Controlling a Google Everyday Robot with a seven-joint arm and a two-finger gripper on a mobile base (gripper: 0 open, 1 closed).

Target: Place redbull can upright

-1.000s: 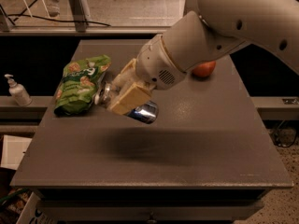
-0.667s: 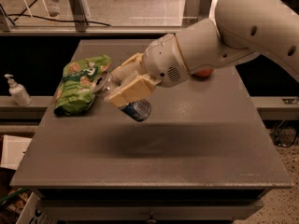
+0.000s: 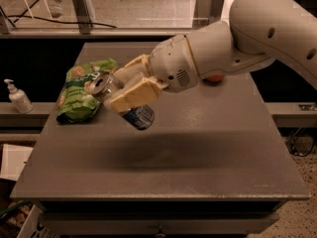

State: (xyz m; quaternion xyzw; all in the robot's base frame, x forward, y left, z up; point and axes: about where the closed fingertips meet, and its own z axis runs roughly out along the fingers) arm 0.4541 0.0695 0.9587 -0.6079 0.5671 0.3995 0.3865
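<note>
Since the earlier frame, the end effector (image 3: pixel 120 87) has shifted the redbull can (image 3: pixel 137 115) slightly left, toward the green bag (image 3: pixel 79 90). It clamps the can mid-body and tilted above the surface (image 3: pixel 223 148), probably for rotation upright. Open room lies beneath and to the right, well clear of the edges.

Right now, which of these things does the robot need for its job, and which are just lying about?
Part of the job:
- the can, tilted and held above the table
- the gripper, over the table's left half in this view, jaws shut on the can

Just lying about:
- green snack bag
- reddish fruit behind the arm
- pump bottle on the left ledge
</note>
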